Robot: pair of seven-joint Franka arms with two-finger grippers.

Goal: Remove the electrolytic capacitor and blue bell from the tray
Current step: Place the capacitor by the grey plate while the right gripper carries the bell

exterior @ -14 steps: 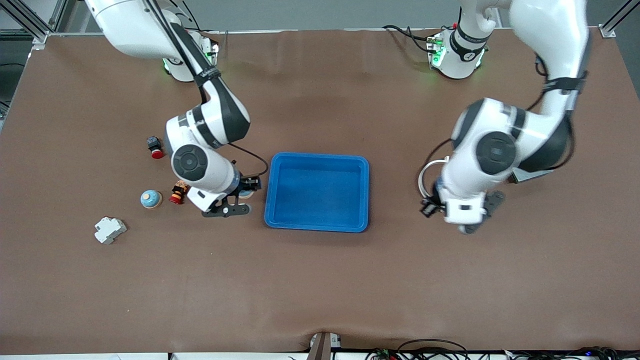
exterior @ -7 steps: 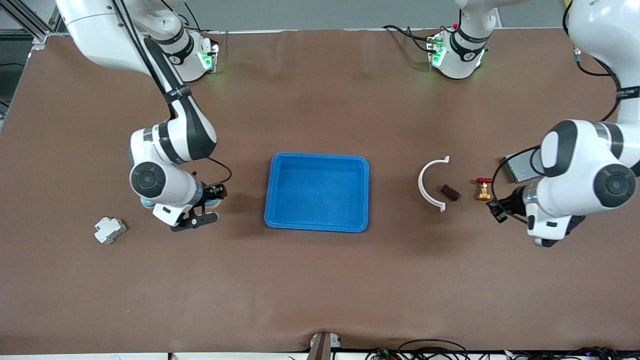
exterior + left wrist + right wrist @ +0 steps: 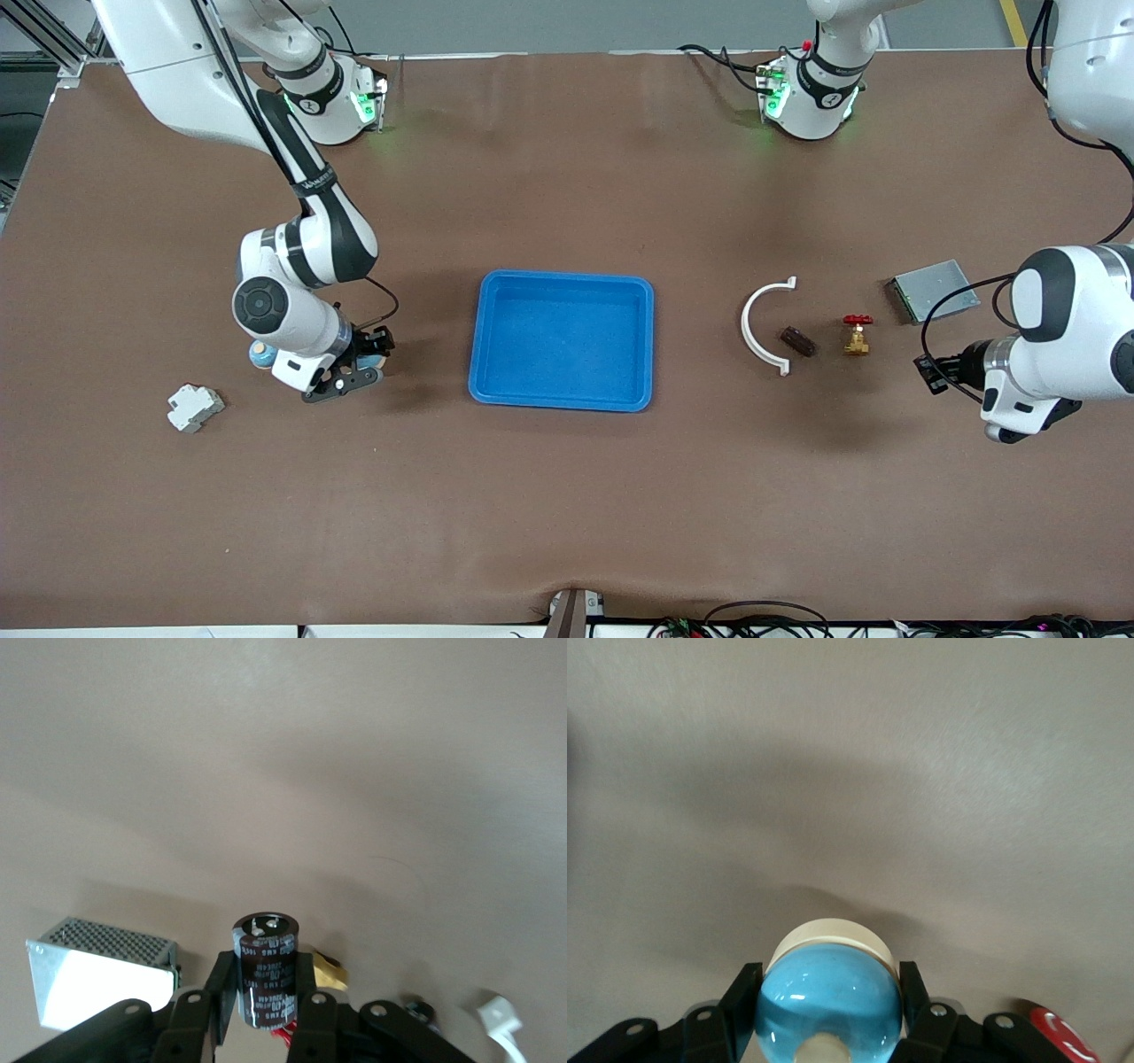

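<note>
Both arms are glossy white with rounded shells and dark grey or black joint bands. The right arm (image 3: pixel 297 266) carries a round dark cap on its wrist joint, small lettering on a black band, and a thin black cable looping down beside the wrist. The left arm (image 3: pixel 1063 328) has the same white shells, a black cable curving off its wrist, and a black camera block. Each round white base glows green. The fingers (image 3: pixel 306 1028) are black, fixed with silver screws.

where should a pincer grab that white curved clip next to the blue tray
Judging by its shape, across the thin band at mid-arc of the white curved clip, from straight above: it lies flat, the small dark block sits just off the open side, and the ends carry hooked tabs.
</note>
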